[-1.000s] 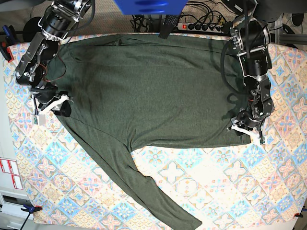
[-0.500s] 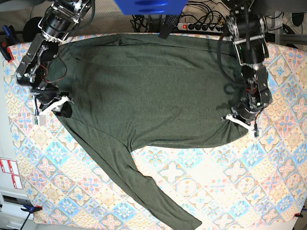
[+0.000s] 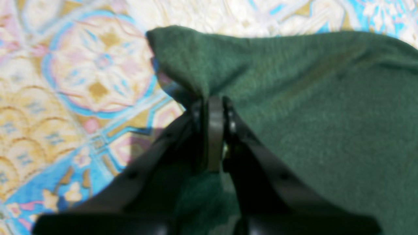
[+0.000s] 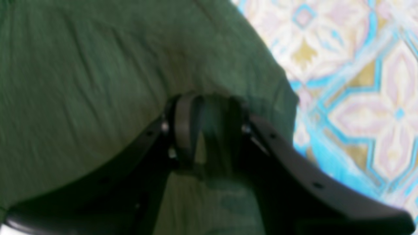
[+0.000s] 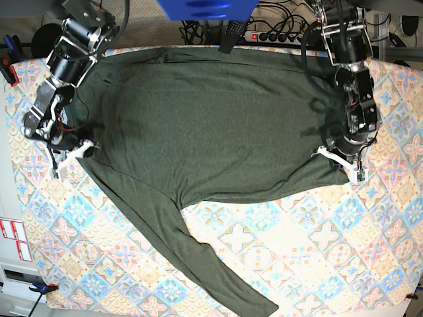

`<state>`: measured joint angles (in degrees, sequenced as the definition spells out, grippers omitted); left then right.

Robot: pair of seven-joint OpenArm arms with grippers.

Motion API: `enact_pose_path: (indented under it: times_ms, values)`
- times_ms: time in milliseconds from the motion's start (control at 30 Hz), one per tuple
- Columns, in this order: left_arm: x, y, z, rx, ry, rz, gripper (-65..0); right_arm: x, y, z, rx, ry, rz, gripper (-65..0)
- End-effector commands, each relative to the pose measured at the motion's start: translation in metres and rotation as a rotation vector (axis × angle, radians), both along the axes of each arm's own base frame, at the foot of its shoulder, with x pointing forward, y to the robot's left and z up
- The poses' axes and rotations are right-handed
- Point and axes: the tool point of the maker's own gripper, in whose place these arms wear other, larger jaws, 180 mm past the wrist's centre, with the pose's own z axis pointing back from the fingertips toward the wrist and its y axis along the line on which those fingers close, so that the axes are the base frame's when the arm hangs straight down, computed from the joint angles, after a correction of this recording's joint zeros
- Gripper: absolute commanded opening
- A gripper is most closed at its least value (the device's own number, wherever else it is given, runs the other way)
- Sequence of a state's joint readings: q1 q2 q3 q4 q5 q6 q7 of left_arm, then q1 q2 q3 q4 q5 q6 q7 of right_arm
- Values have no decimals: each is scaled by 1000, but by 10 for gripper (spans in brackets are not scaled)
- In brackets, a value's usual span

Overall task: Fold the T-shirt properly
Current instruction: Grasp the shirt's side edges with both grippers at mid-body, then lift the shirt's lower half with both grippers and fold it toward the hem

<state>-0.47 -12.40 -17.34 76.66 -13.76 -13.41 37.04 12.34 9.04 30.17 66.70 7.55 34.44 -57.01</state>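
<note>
I see my left gripper [image 3: 215, 107] with its black fingers [image 3: 209, 137] pressed together on a pinch of the shirt [image 5: 211, 125], and its arm reaches down along the right side of the base view to the gripper [image 5: 340, 157]. My right gripper [image 4: 209, 107] has its jaws a little apart with cloth under them, so it does not grip the shirt yet. In the base view this gripper [image 5: 69, 150] sits low on the left side, its arm bent down from the top corner.
</note>
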Motion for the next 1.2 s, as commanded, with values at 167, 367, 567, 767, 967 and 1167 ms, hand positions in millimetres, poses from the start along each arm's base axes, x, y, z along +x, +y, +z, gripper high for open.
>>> enact_pose_path:
  times_ms: [167,367,567,767,967,1167]
  values:
    - [-6,1,29,52,-81,-30,-650,51,10,28,-105,-128,201,-476]
    - [-22,-2,33,72,-82,-47,-650,49,14,10,-120,-119,271,-476]
    - [-29,-4,35,79,-82,-55,-650,69,24,17,-112,-149,297,-476]
    - [-35,-4,31,76,-68,-55,-650,70,23,16,-105,-151,290,-476]
    - [-34,-8,33,20,-87,-43,-650,80,21,19,-92,-158,275,-476]
    - [-35,-8,32,18,-86,-43,-650,78,12,12,-81,-142,253,-475]
